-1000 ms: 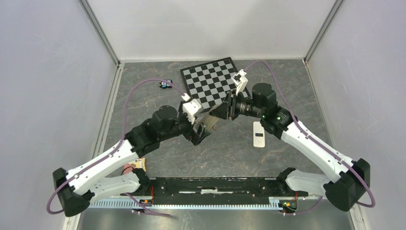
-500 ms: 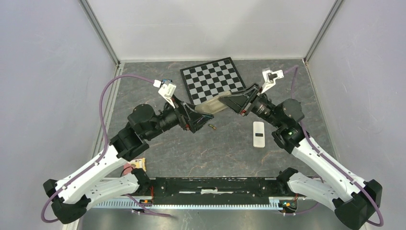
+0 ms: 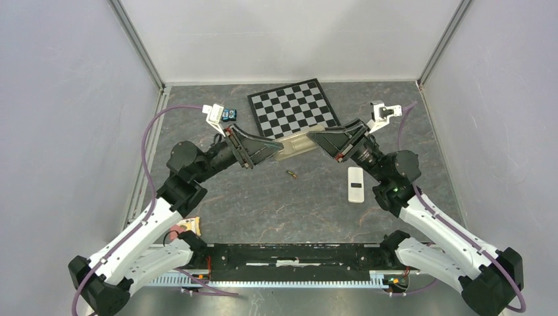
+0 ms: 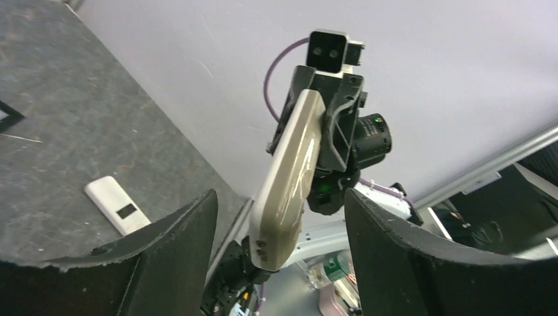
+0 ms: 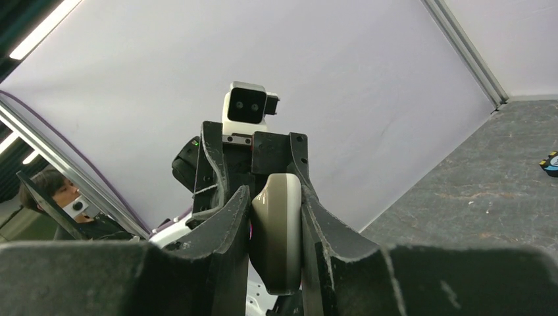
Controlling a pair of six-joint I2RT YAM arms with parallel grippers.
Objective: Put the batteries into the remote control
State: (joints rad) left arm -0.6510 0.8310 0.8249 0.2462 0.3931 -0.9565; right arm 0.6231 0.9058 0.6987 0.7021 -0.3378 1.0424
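My right gripper (image 3: pixel 320 138) is shut on the remote control (image 3: pixel 299 143) and holds it lengthwise in the air over the near corner of the checkerboard. In the right wrist view the remote control (image 5: pixel 276 230) stands edge-on, pinched between both fingers of the right gripper (image 5: pixel 276 194). My left gripper (image 3: pixel 276 150) faces it from the left and is open. In the left wrist view the tan back of the remote control (image 4: pixel 289 178) reaches in between the fingers of the left gripper (image 4: pixel 279 195), with a gap on each side. One battery (image 3: pixel 291 174) lies on the table below.
A plain white slab with a dark slot (image 3: pixel 355 184) lies right of the battery, also in the left wrist view (image 4: pixel 117 212). The checkerboard (image 3: pixel 293 105) lies at the back. A small blue object (image 3: pixel 228 114) sits at the back left. Walls enclose three sides.
Both arms have lifted their grippers. The right gripper has carried the remote up and back towards the checkerboard. The left gripper has risen and now faces the remote's free end.
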